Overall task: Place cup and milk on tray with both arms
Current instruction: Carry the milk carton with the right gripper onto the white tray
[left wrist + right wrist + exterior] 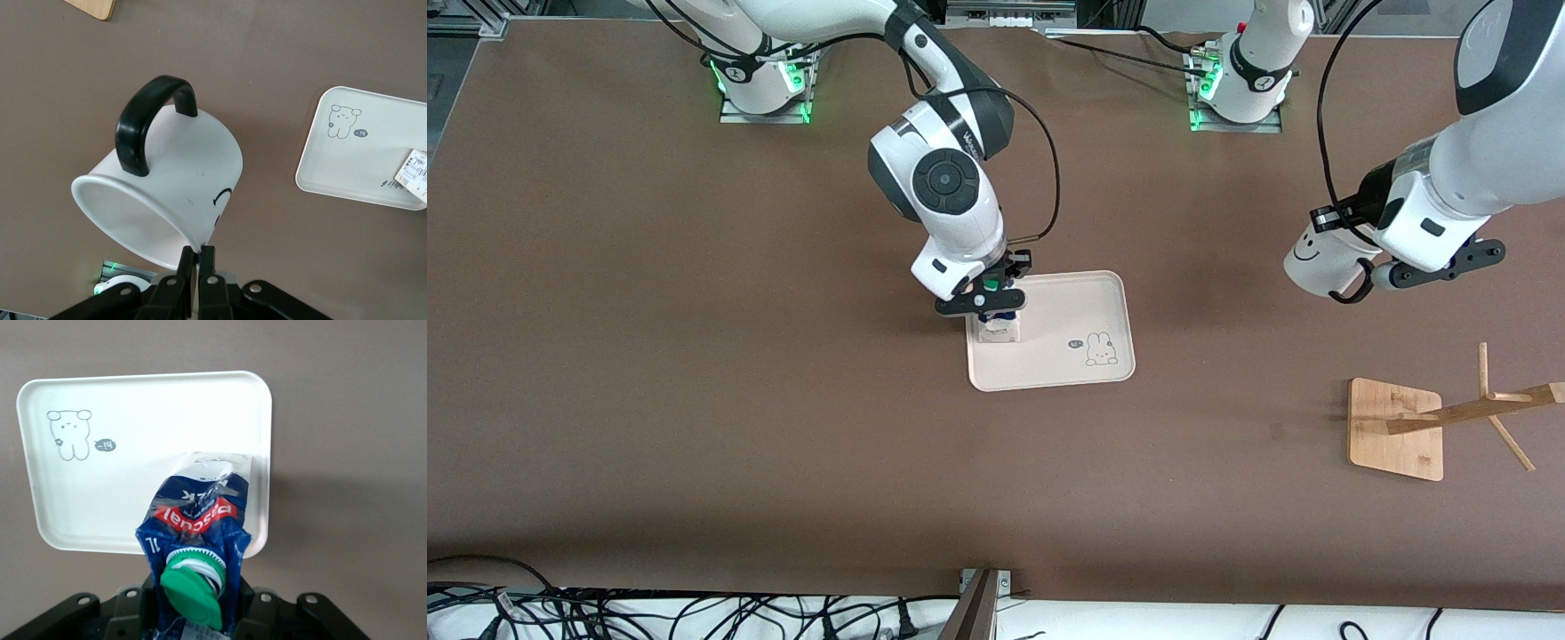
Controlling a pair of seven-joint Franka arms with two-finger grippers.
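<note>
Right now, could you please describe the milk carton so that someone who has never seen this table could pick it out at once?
Find the cream tray with the bunny drawing in the middle of the brown table. The milk carton stands at the tray's edge toward the right arm's end, with the right gripper holding its top. It is the only dark-blue and white box with a round green cap; the white cup hangs elsewhere, in the left gripper.

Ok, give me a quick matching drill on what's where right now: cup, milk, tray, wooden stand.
Things:
1. cup
2. milk
3. tray
4. wooden stand

States:
A. flat on the table, bunny drawing showing
B. held tilted in the air by the left gripper, over bare table
C. at the left arm's end, untouched
D. held by the right gripper over one end of the tray

Pairs: 1-B, 2-D, 3-A, 4-C
</note>
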